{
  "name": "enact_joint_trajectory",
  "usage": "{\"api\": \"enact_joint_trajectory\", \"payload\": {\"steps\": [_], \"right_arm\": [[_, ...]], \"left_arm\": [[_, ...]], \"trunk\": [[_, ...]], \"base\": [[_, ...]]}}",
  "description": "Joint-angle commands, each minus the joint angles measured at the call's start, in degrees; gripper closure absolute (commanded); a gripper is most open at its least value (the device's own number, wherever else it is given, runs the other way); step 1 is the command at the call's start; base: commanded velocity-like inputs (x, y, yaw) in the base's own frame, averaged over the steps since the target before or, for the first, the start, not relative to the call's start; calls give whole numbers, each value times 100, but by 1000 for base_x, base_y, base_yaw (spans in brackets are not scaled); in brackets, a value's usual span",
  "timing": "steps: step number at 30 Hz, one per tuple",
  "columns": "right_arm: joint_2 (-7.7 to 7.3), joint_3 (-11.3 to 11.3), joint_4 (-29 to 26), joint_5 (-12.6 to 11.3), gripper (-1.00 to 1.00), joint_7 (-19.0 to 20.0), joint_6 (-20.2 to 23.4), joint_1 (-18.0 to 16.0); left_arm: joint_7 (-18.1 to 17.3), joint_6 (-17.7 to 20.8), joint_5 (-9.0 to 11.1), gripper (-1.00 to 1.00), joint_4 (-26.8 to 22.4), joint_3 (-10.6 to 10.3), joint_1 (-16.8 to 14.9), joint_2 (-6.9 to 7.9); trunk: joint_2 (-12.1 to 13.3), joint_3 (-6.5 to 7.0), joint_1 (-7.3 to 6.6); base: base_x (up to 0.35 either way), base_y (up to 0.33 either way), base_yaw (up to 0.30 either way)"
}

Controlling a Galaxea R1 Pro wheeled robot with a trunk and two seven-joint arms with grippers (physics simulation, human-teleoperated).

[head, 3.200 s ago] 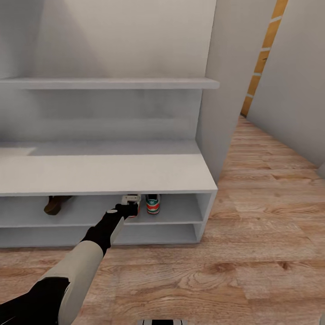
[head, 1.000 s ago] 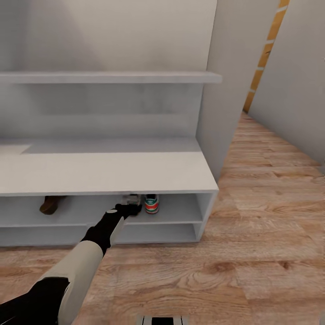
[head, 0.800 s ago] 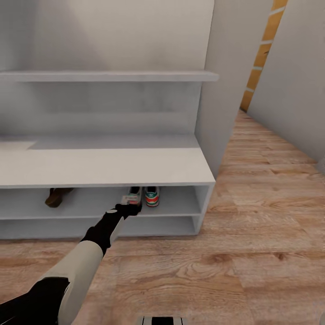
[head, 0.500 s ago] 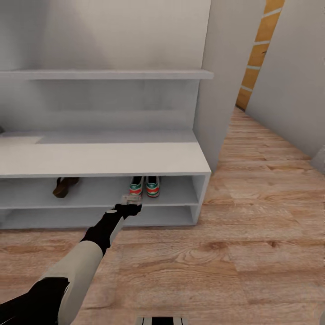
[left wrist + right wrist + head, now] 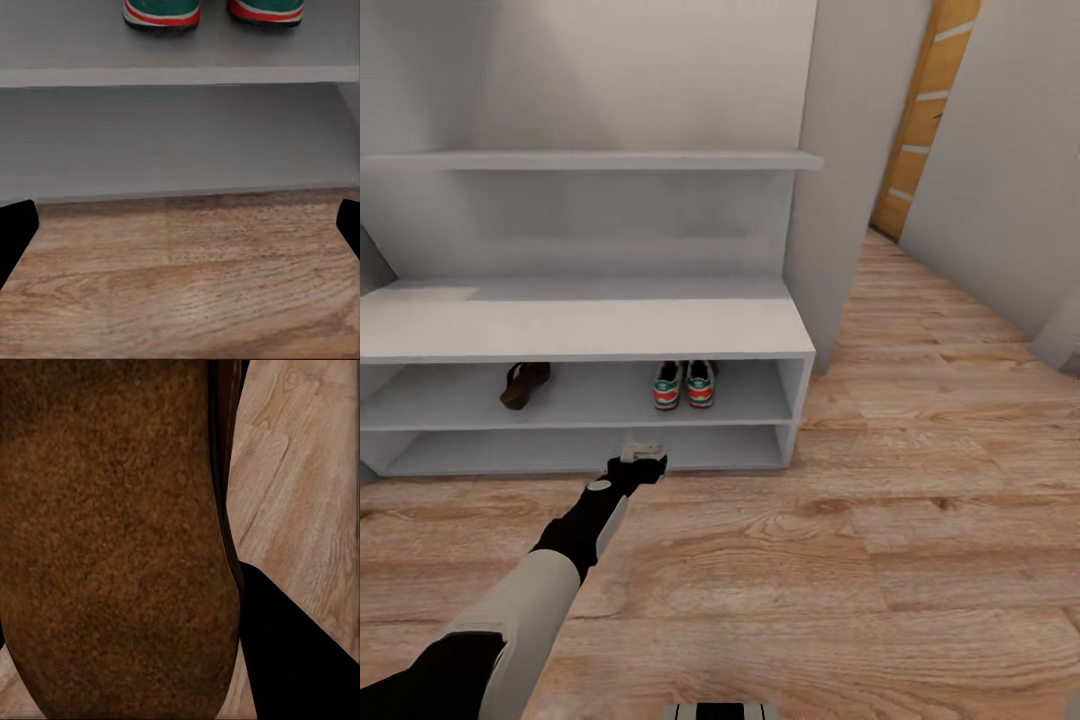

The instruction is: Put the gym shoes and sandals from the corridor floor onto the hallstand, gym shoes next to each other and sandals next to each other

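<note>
standing paired on the pale grey-white hallstand (image 5: 590, 330)'s upper open shelf, the two white green-striped gym shoes (image 5: 684, 385) satisfy adjacency; one dark brown leather sandal (image 5: 525, 384) waits further along; our left gripper (image 5: 643, 452) hangs empty, jaws wide; our right grips the second brown sandal (image 5: 112, 540) for pairing.

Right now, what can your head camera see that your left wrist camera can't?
The head view adds a brown sandal sitting on the upper shelf level, the hallstand with its flat top and high shelf, and an orange door down the corridor. The left wrist view adds a close look into the bare lower shelf level, with the dark left fingers spread wide at its edges. Both views have the two gym shoes side by side on the upper level, and the wooden floor.
</note>
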Motion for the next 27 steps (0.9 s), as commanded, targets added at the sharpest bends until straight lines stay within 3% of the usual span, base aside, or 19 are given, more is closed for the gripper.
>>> {"api": "enact_joint_trajectory", "payload": {"steps": [1, 6, 10, 27], "right_arm": [[4, -3, -4, 5, 100, -3, 29, -5], [49, 9, -4, 7, 100, -30, 30, -5], [49, -8, -5, 8, 100, -21, 36, -5], [41, -15, -4, 17, 100, -29, 37, -5]], "left_arm": [[-20, 27, -28, -100, -12, 19, 8, -2], [-31, 26, -40, -100, 243, 19, 48, 94], [-31, 26, -25, -100, 267, 12, 59, 71], [-57, -44, -16, -100, 278, 14, 127, 75]], "trunk": [[-2, -5, -4], [-2, -5, -4], [-2, -5, -4], [-2, -5, -4]], "base": [[-138, 0, 0], [-16, 0, 0], [-72, 77, 0], [-238, 232, 0]]}}
